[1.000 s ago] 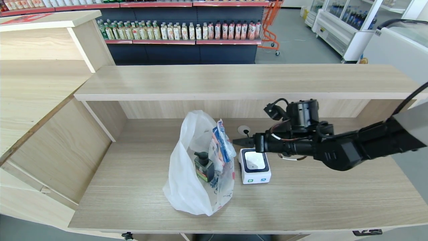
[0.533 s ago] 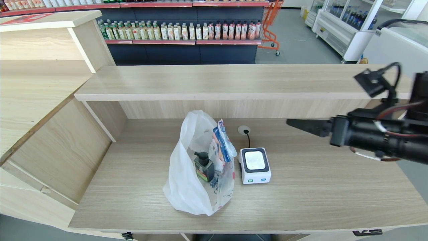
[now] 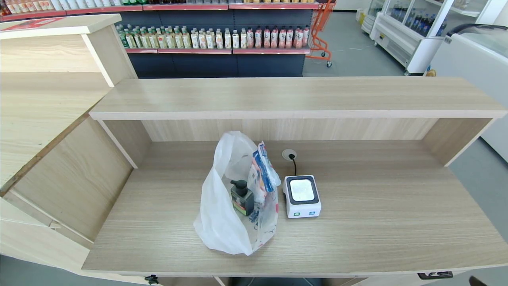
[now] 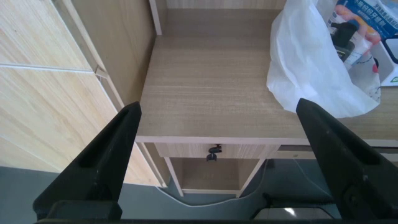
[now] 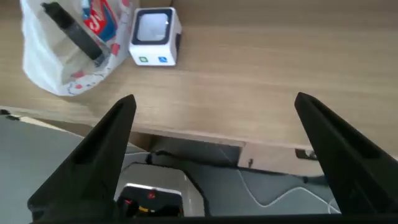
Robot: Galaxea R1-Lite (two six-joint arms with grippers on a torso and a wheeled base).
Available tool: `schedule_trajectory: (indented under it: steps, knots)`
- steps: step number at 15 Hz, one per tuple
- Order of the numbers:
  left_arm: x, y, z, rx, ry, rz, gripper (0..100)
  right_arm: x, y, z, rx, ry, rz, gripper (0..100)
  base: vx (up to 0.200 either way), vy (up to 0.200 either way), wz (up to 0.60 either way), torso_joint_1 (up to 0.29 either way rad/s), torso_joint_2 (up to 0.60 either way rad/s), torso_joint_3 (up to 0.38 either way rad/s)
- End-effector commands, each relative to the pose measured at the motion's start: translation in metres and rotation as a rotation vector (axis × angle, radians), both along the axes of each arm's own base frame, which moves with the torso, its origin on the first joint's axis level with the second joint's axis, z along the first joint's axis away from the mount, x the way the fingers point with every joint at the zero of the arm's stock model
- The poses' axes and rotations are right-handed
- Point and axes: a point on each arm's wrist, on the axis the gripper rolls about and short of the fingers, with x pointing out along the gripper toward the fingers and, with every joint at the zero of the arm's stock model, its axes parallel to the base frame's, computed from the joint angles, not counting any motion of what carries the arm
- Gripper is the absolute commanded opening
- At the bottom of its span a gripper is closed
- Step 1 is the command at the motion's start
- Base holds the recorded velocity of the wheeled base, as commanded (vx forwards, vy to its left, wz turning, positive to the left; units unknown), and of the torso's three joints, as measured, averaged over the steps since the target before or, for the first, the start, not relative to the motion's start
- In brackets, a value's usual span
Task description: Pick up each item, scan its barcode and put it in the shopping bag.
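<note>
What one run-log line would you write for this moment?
shopping bag upright on counter, pump bottle and packet inside | scanner beside bag | left gripper open, empty | right gripper open, empty

White shopping bag (image 3: 216, 214), seemingly dark-green pump bottle (image 3: 242, 200), white scanner (image 3: 302, 197), pale woodgrain counter (image 3: 377, 214).

The left gripper (image 4: 219, 106) has two plain black fingers (image 4: 99, 165), each a long wedge, broad at the root and tapering to a blunt, squared tip; the inner faces are flat and straight, the outer edges slanted; the right gripper (image 5: 216, 98) is of the same make, its fingers (image 5: 339, 155) black and wedge-shaped likewise; the surface seems matte and unmarked, though so close to the lens it is blurred, and screws or seams cannot be made out.
</note>
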Motion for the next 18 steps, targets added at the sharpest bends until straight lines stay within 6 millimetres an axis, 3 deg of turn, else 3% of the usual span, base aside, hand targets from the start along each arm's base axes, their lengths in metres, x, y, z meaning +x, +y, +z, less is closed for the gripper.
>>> schedule_trajectory:
  steps: [1,7,8,18]
  knots:
    - [0.0000,0.0000,0.0000,0.000,0.000,0.002,100,-0.0422,-0.0045,-0.0484,-0.020,-0.123,-0.202,100,0.000,0.000,0.00,0.000,0.00,0.000]
    - [0.0001,0.0000,0.0000,0.000,0.001,0.000,100,-0.0428,-0.0045,-0.0485,0.000,-0.127,-0.207,100,0.000,0.000,0.00,0.000,0.00,0.000]
    - [0.0001,0.0000,0.0000,0.000,0.001,0.002,100,-0.0428,-0.0045,-0.0488,-0.001,-0.124,-0.207,0,0.000,0.000,0.00,0.000,0.00,0.000]
    - [0.0000,0.0000,0.0000,0.000,0.000,0.000,100,-0.0428,-0.0045,-0.0488,0.002,-0.123,-0.208,0,0.000,0.000,0.00,0.000,0.00,0.000]
